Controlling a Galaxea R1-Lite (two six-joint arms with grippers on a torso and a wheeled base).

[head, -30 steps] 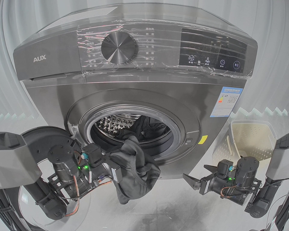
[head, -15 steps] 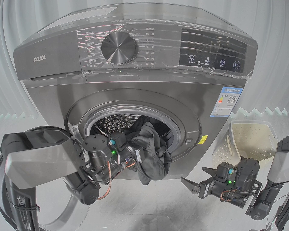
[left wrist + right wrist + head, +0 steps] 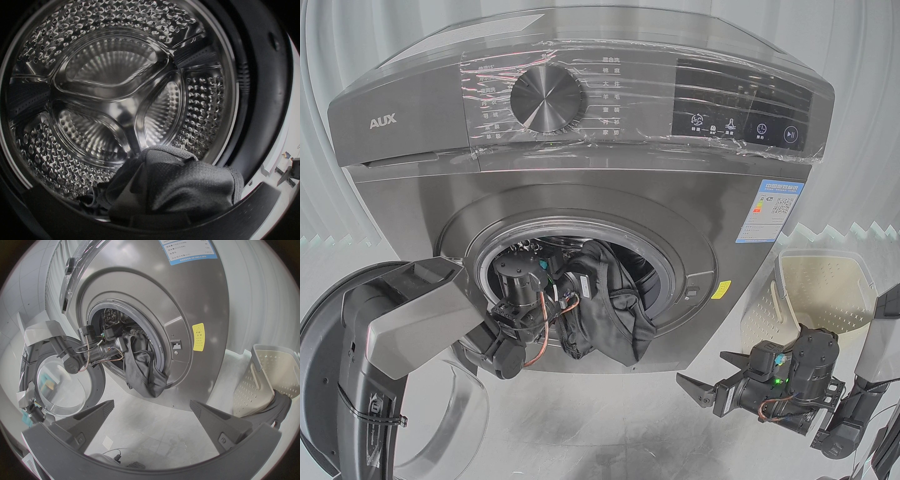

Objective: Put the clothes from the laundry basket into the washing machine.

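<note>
The grey washing machine (image 3: 581,181) stands with its round opening uncovered. My left gripper (image 3: 599,278) is inside that opening, shut on a dark grey garment (image 3: 612,312). The garment drapes over the lower rim and hangs down the front. In the left wrist view the same garment (image 3: 175,187) lies bunched at the mouth of the steel drum (image 3: 109,93) and hides my fingers. My right gripper (image 3: 706,372) hangs open and holds nothing, low beside the cream laundry basket (image 3: 819,294). The right wrist view shows another dark garment (image 3: 276,408) hanging over the basket (image 3: 250,387) edge.
The washer door (image 3: 325,350) is swung wide open on the left, its glass bowl (image 3: 450,425) near my left arm. Pale bare floor (image 3: 612,425) lies in front of the machine. White curtains hang behind.
My left arm has lowered and pushed forward into the drum opening, carrying the dark grey garment onto the rim. The right gripper has barely moved, still open.
</note>
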